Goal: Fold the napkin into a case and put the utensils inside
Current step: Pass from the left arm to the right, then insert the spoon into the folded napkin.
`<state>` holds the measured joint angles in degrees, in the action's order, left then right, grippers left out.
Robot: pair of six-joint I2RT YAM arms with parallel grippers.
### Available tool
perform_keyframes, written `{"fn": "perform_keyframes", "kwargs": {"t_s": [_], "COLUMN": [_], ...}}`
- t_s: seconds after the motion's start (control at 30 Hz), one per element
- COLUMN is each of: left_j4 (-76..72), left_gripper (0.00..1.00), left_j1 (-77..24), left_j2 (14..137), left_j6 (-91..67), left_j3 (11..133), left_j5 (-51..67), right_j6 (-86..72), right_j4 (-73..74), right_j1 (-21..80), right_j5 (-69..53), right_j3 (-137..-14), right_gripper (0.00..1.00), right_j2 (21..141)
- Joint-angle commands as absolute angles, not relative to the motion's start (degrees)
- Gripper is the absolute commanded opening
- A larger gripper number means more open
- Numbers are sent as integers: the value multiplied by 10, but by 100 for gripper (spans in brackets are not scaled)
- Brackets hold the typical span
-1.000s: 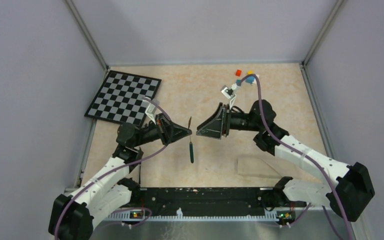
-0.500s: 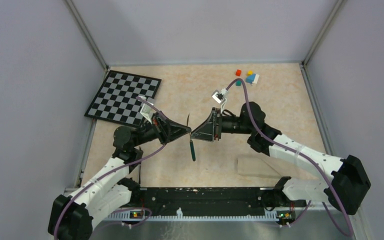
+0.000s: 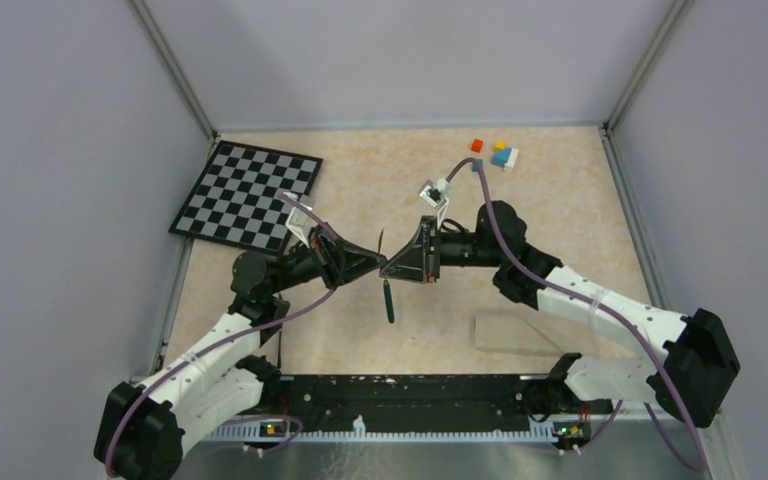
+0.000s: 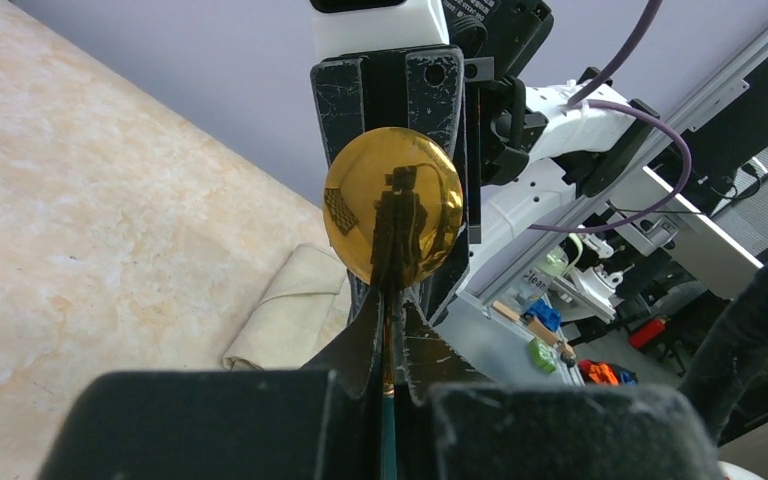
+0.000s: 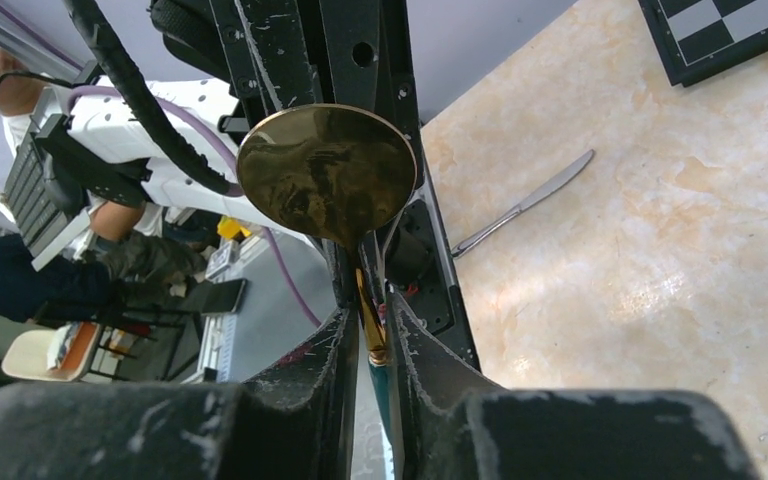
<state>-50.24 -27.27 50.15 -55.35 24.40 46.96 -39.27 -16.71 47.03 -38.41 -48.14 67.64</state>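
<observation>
A spoon with a round gold bowl (image 4: 392, 205) and a teal handle (image 3: 388, 300) hangs in the air over the middle of the table. My left gripper (image 4: 392, 312) is shut on its thin neck, bowl to the back and handle to the front. From the opposite side my right gripper (image 5: 365, 320) faces it, with its fingers (image 5: 415, 345) flanking the same neck just in front of the bowl (image 5: 325, 175); a thin gap still shows on one side. The two grippers meet tip to tip (image 3: 380, 268). The beige napkin (image 3: 513, 335) lies folded near the right front. A silver knife (image 5: 525, 203) lies flat on the table.
A black-and-white checkerboard (image 3: 248, 193) lies at the back left. Small coloured cubes (image 3: 495, 152) sit at the back right. Grey walls close in the table on three sides. The folded cloth (image 4: 290, 310) shows beyond the left gripper's fingers.
My right arm has moved left to the spoon and its jaws have narrowed round the neck. The left gripper has kept its hold and shifted slightly right.
</observation>
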Motion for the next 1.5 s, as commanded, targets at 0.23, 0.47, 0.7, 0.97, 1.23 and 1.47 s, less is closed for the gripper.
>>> {"fn": "perform_keyframes", "kwargs": {"t_s": [0.23,0.47,0.7,0.97,1.23,1.47], "left_j4": [-467,-216,-287,-541,-674,-523], "left_gripper": [21,93,76,46,50,56], "left_j1": [-301,-301,-307,-411,-453,-453], "left_j2": [493,432,485,737,807,705], "left_j6": [-519,-433,-500,-608,-653,-579], "left_j3": [280,289,203,168,143,149], "left_j5": [456,375,409,406,397,379], "right_j6": [-192,183,446,506,532,518], "right_j4": [-44,382,628,644,615,555], "right_j1": [493,457,409,395,397,397], "right_j5": [-264,-136,-203,-285,-215,-220], "right_j3": [-529,-625,-599,-509,-443,-401], "right_gripper": [0,0,0,0,0,0], "right_j2": [631,574,516,519,525,554]}}
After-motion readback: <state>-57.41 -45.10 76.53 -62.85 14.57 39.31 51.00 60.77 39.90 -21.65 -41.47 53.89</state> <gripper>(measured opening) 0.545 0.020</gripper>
